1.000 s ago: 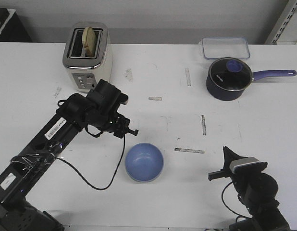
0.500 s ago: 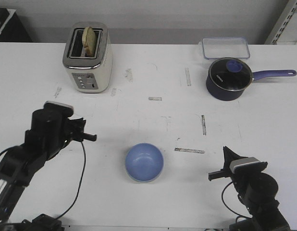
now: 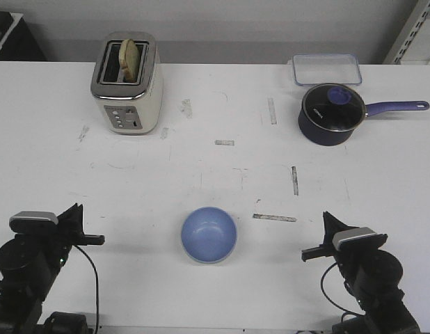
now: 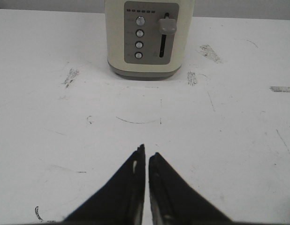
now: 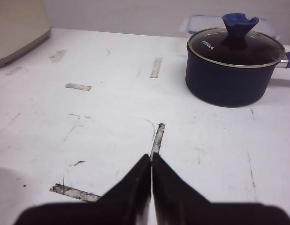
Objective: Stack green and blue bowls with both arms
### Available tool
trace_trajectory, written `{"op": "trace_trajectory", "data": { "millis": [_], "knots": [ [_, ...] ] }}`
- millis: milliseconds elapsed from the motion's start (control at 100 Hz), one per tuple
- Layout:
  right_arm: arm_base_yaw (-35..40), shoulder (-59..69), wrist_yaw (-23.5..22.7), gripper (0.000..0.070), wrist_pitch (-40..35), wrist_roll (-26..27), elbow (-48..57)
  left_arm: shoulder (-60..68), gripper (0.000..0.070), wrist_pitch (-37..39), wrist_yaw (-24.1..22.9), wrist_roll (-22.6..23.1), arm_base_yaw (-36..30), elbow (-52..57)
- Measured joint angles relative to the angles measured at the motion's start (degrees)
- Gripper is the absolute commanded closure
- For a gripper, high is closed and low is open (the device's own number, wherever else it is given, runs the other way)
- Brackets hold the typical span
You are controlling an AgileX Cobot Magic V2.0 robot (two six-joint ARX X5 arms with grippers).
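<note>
Blue bowl [image 3: 209,234] upright on desk [image 3: 222,174] near front edge, between both arms; a pale rim just shows beneath it, green bowl otherwise hidden. Left gripper [image 4: 146,159] jaws nearly together, empty. Right gripper [image 5: 151,161] jaws together, empty; arm bases cut off

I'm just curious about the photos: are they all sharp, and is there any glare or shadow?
Front view: even light, with a soft shadow beside the blue bowl. Left wrist view: the toaster is sharp; the left tool is slightly soft. Right wrist view: the right tool blurs near the lens, and the saucepan shows faint sheen on its glass lid.
</note>
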Motion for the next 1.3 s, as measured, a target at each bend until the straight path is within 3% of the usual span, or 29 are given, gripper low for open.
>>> {"op": "trace_trajectory", "data": {
  "millis": [840,1030,1300],
  "knots": [
    [0.0,0.0,0.0,0.0700,0.0,0.0,0.0,-13.8,0.0698,1.0,0.0,0.0,1.6,-0.5],
    [0.0,0.0,0.0,0.0700,0.0,0.0,0.0,-21.3,0.0698,11.1,0.2,0.0,7.0,-11.2],
    [0.0,0.0,0.0,0.0700,0.0,0.0,0.0,-26.2,0.0698,21.9,1.6,0.0,6.3,-30.3]
  ]
}}
